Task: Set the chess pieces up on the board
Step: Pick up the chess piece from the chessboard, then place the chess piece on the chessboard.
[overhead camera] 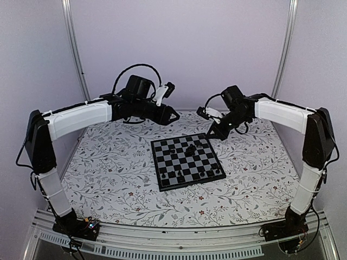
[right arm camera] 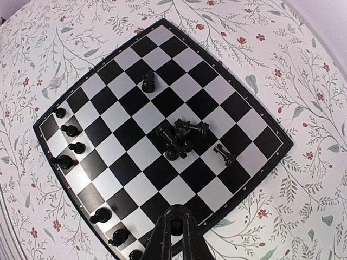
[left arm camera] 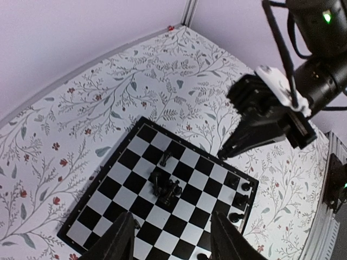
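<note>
The board (overhead camera: 162, 146) lies mid-table, also seen in the left wrist view (left arm camera: 108, 189) and the right wrist view (right arm camera: 217, 81). A heap of black chess pieces (right arm camera: 181, 138) lies toppled near its middle (left arm camera: 165, 189). One more piece (right arm camera: 223, 153) lies beside the heap. Several pieces (right arm camera: 69, 130) stand in a row along one edge (left arm camera: 238, 200). My right gripper (right arm camera: 177, 221) is shut on a small round-headed chess piece (right arm camera: 177, 209) over the board's border, at its back right corner (overhead camera: 212, 134). My left gripper (left arm camera: 173, 244) hangs open above the board, nothing between its fingers.
A floral cloth (overhead camera: 108, 179) covers the table around the board. Pale walls close the back and sides, with a metal rail (overhead camera: 179, 238) along the near edge. The right arm's wrist (left arm camera: 271, 108) reaches in close to the left gripper's field.
</note>
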Tool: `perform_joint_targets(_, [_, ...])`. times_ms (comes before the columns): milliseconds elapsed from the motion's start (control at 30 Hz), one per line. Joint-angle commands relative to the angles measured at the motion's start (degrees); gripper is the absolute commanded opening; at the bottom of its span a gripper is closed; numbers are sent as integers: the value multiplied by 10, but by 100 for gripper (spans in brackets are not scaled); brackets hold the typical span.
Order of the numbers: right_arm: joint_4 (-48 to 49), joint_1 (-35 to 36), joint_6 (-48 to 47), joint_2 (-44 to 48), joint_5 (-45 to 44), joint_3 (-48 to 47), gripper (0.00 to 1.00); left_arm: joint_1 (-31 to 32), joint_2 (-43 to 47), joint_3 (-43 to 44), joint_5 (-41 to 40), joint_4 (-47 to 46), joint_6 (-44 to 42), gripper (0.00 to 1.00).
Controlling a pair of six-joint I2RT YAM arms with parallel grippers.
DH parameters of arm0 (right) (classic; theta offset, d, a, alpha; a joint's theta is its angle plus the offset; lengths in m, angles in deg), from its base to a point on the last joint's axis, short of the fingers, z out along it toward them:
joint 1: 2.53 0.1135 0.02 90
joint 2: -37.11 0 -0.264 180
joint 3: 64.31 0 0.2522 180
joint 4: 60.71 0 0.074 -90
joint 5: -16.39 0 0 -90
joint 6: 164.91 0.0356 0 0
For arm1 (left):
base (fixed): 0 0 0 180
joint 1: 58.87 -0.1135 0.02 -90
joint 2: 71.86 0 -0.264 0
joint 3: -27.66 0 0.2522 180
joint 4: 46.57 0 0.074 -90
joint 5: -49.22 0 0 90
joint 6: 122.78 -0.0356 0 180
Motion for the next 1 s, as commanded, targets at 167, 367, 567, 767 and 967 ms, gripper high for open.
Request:
perform_joint_targets(167, [-21, 4, -77, 120, 24, 136, 4, -18, 24, -33, 29, -96, -28, 50])
perform_joint_targets(367, [-36, 10, -105, 108, 24, 149, 4, -23, 58, -102, 14, -132, -48, 50])
perform_joint_targets(567, [-23, 32, -120, 69, -3, 145, 4, -24, 61, -115, 8, -133, -50, 51])
perform_joint_targets(767, [-20, 47, -120, 32, -10, 135, 4, -24, 58, -115, 5, -131, -53, 51])
perform_joint_targets(967, [-12, 52, -116, 4, -19, 132, 4, -24, 55, -115, 6, -129, -55, 51])
